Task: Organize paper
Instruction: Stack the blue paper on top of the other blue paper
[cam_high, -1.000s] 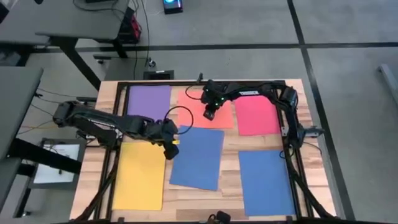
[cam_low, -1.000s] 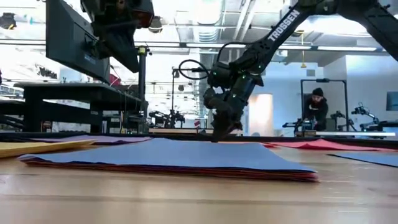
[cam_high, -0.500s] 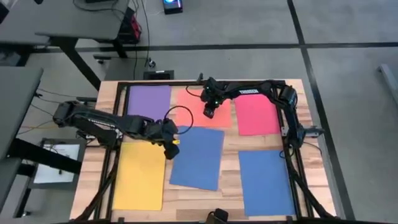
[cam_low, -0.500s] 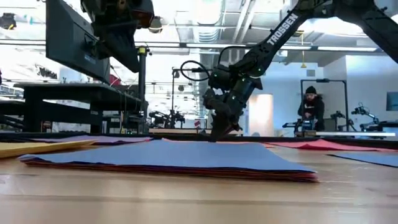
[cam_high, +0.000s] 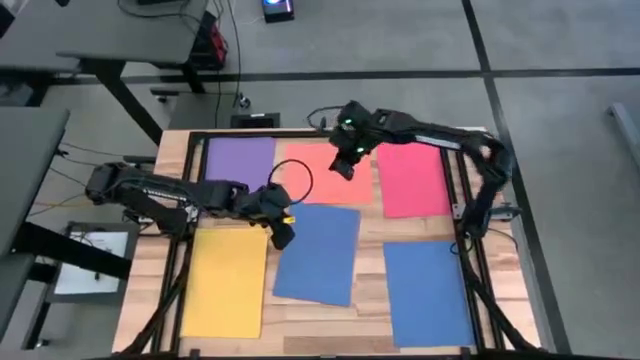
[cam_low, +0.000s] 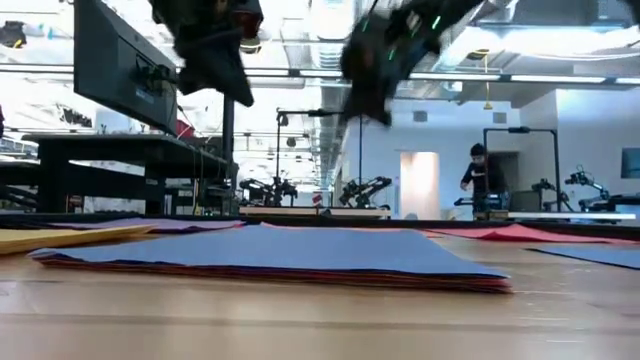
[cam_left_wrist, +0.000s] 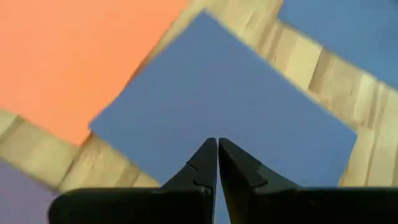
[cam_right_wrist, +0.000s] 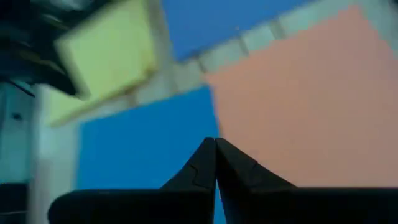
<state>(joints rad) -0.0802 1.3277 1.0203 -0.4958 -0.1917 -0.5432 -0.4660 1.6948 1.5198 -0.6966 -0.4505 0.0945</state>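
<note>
The paper lies flat on the wooden table. At the far side lie a purple sheet (cam_high: 240, 160), a salmon-orange sheet (cam_high: 318, 172) and a pink-red sheet (cam_high: 412, 182). Nearer lie a yellow sheet (cam_high: 225, 282), a slanted blue-topped stack (cam_high: 320, 255) with reddish edges under it (cam_low: 300, 273), and a second blue sheet (cam_high: 428, 292). My left gripper (cam_high: 283, 236) hangs shut above the stack's far left corner (cam_left_wrist: 99, 124). My right gripper (cam_high: 345, 166) is shut, high over the salmon-orange sheet (cam_right_wrist: 298, 106), and shows blurred in the low view (cam_low: 375, 70).
Black frame rails (cam_high: 190, 250) run along the table's left, far and right sides. Bare wood (cam_high: 370, 240) shows between the sheets. A person (cam_low: 478, 178) stands far off in the room behind the table.
My right gripper has risen from the salmon-orange sheet, where its tips stood low, to well above the table, drifting slightly toward the far edge. My left gripper has shifted a little toward the table's right, over the blue stack's corner. The sheets have stayed put.
</note>
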